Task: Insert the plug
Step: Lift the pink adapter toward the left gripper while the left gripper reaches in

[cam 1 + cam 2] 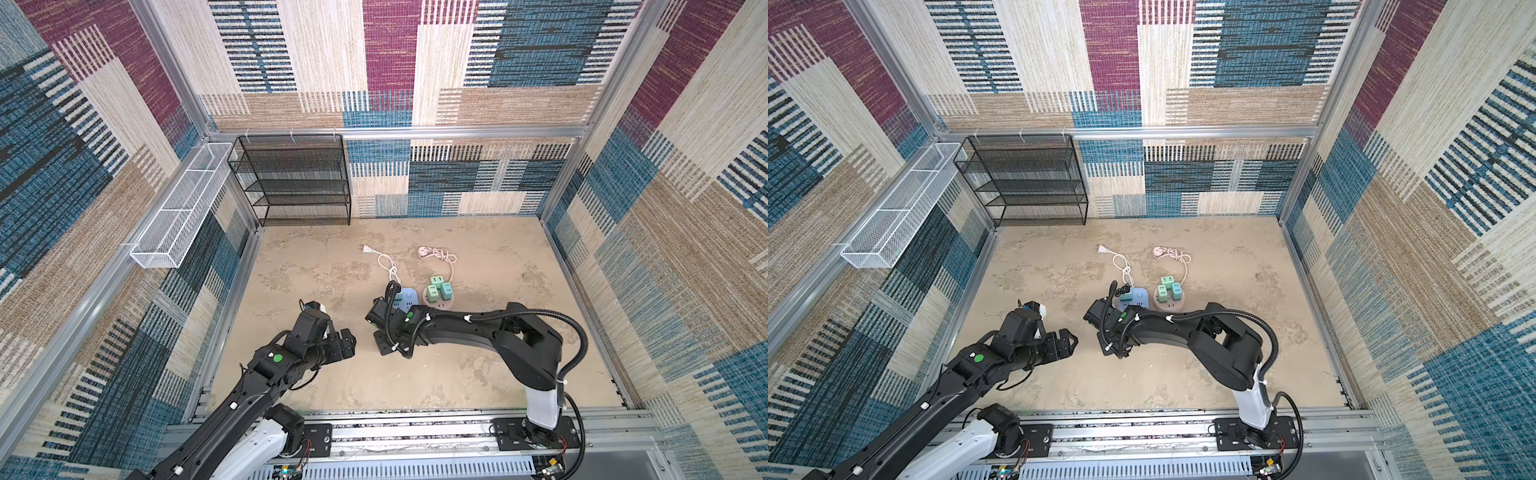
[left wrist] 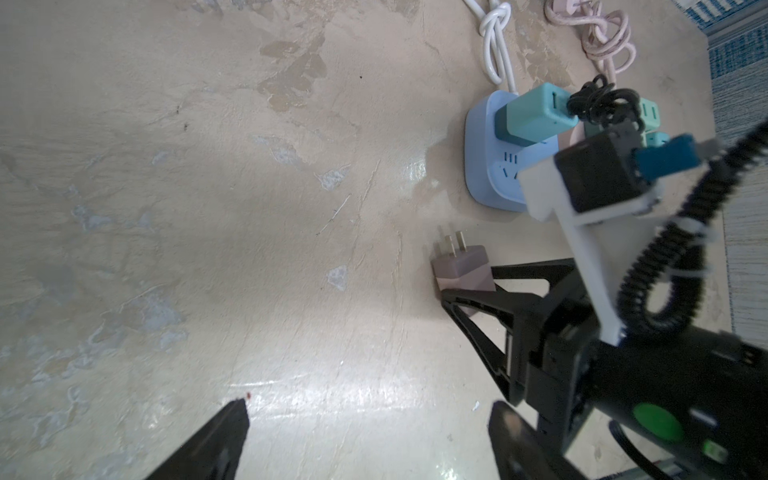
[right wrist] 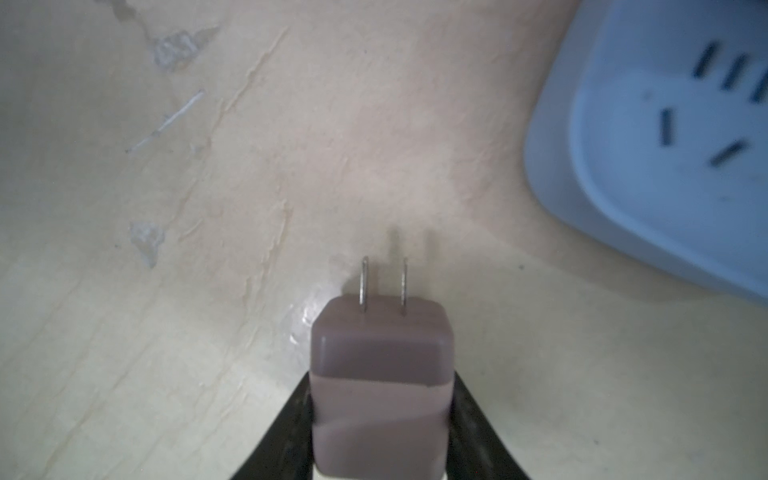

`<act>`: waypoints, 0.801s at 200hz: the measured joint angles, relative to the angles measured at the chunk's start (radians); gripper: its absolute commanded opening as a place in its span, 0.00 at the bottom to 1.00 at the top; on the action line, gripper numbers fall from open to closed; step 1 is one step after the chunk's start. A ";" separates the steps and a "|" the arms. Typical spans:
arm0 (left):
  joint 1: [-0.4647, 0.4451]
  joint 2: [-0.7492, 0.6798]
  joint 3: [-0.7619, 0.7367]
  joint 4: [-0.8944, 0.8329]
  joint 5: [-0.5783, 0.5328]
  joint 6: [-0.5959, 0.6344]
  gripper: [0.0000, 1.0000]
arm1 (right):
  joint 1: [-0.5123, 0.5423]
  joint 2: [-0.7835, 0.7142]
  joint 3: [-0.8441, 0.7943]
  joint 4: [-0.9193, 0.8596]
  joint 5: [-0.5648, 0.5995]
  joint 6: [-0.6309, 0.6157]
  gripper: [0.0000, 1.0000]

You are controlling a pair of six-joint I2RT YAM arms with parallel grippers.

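Right jaws clamped on the mauve plug (image 3: 380,386), gripping its rear half. Prongs (image 3: 384,284) point forward, close to the table (image 3: 208,332), near the blue power strip (image 3: 665,145). Left jaws wide apart, empty. Likely risks: plug pivots in the short grip under push; unbraced strip slides; tilted prongs miss the slots.

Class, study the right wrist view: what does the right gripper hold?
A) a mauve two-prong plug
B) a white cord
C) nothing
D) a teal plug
A: the mauve two-prong plug sits clamped in the right gripper, prongs bare, apart from the blue power strip.
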 measured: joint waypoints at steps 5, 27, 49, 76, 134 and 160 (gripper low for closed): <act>0.000 0.005 0.005 0.000 0.002 0.000 0.97 | 0.000 -0.030 -0.026 0.007 -0.001 -0.017 0.00; 0.003 0.041 0.029 0.010 0.030 0.001 0.97 | -0.002 -0.171 -0.129 0.055 -0.019 -0.102 0.00; 0.005 0.088 0.058 0.042 0.083 0.005 0.96 | -0.002 -0.271 -0.198 0.114 -0.058 -0.188 0.00; 0.005 0.135 0.081 0.100 0.166 0.008 0.95 | -0.001 -0.335 -0.239 0.156 -0.101 -0.271 0.00; 0.004 0.192 0.089 0.232 0.322 -0.006 0.82 | -0.001 -0.390 -0.253 0.200 -0.125 -0.342 0.00; 0.003 0.193 0.061 0.285 0.375 -0.023 0.78 | -0.001 -0.396 -0.251 0.201 -0.136 -0.352 0.00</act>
